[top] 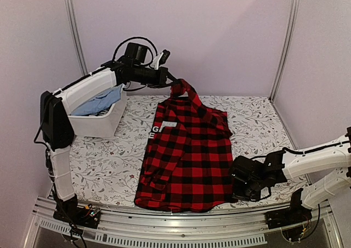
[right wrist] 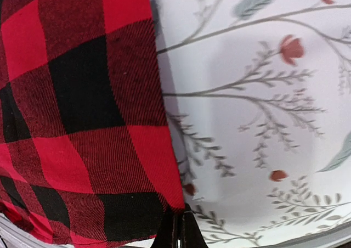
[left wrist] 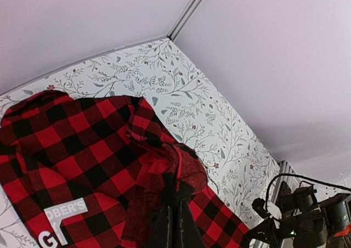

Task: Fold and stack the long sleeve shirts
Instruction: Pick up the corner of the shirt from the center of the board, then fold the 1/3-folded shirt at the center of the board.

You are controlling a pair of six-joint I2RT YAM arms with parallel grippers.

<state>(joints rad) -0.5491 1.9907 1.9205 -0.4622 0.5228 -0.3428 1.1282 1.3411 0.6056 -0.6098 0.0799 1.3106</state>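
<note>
One camera overlooks the whole table [top: 109,160] from high behind; both wrist cameras look closely at the same shirt [top: 186,160].

Matt woven cloth shirt [right wrist: 82,94], smooth plastic bin [top: 94,126]

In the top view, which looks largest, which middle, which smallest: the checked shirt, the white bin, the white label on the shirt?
1. checked shirt
2. white bin
3. white label, clearly the smallest

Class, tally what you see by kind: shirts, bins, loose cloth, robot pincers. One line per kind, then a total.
Red-and-black check shirt: 1
White bin: 1
Light blue cloth in the bin: 1
Pincers: 2 (left pincer, right pincer)
Total: 5
</note>
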